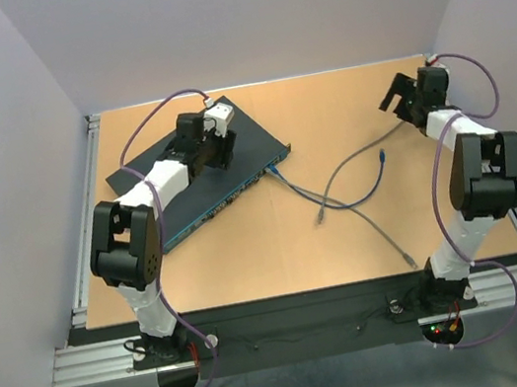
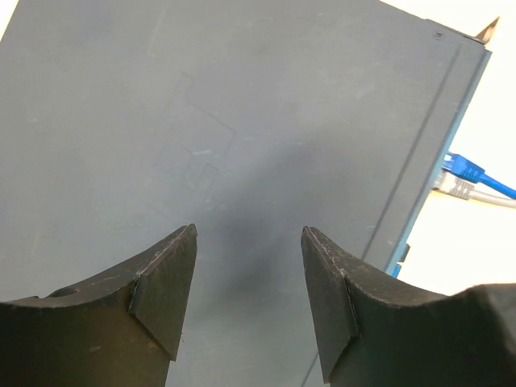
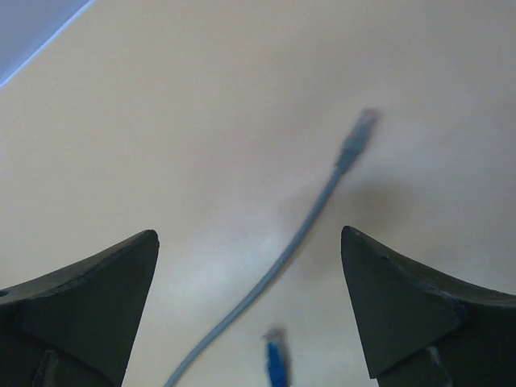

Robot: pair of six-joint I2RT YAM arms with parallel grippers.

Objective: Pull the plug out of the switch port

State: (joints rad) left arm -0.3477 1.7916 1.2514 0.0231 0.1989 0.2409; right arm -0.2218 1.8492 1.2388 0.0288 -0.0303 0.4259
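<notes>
Spanning the whole view, a tan wooden desk (image 1: 369,254) is carrying everything. A large flat dark navy switch box (image 1: 255,144) is lying angled at the far left, looking stiff and heavy enough to stay put. The left hand (image 2: 248,234) is hovering over its slick lid, jaws spread, gripping nothing. The right hand (image 3: 250,238) is hanging wide open over loose cable ends at the far right. A floppy blue cable (image 1: 365,201) and a grey cable (image 1: 375,228) are trailing across the desk. A small blue plug (image 2: 463,168) and a grey plug (image 2: 455,187) are sitting in the bluish port edge. Judging it best to pinch the hard plug body, not the cord.
</notes>
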